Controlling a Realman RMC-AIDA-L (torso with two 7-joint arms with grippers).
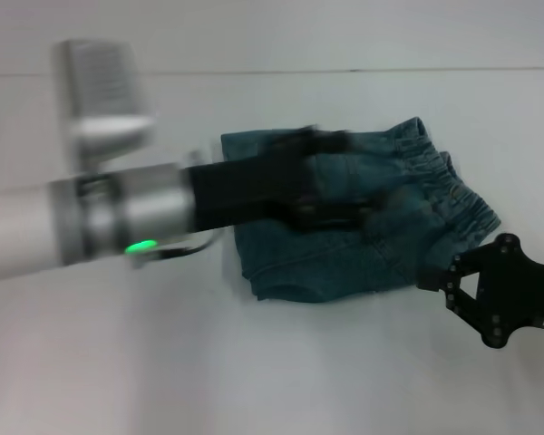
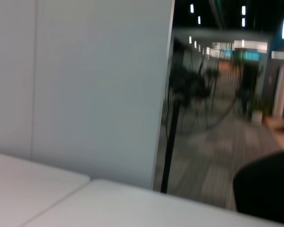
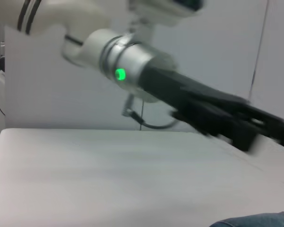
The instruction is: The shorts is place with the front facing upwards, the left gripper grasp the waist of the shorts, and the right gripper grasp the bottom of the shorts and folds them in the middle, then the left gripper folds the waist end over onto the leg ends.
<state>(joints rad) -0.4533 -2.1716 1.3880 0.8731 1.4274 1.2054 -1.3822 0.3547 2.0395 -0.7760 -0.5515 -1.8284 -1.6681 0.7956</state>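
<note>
The shorts (image 1: 344,254) lie folded into a compact blue-green denim bundle at the middle of the white table (image 1: 254,362). Their puckered waist (image 1: 449,186) is at the right end. My left gripper (image 1: 340,186) reaches in from the left on its white and silver arm and hovers over the upper middle of the shorts, blurred by motion. It also shows in the right wrist view as the left gripper (image 3: 246,127), above the table. My right gripper (image 1: 435,276) sits at the lower right, its tip at the shorts' right edge below the waist. A sliver of the shorts (image 3: 260,220) shows in the right wrist view.
The table's far edge meets a pale wall (image 1: 272,36). The left wrist view looks off across the table top (image 2: 109,203) to a white partition (image 2: 85,85) and a dim room beyond.
</note>
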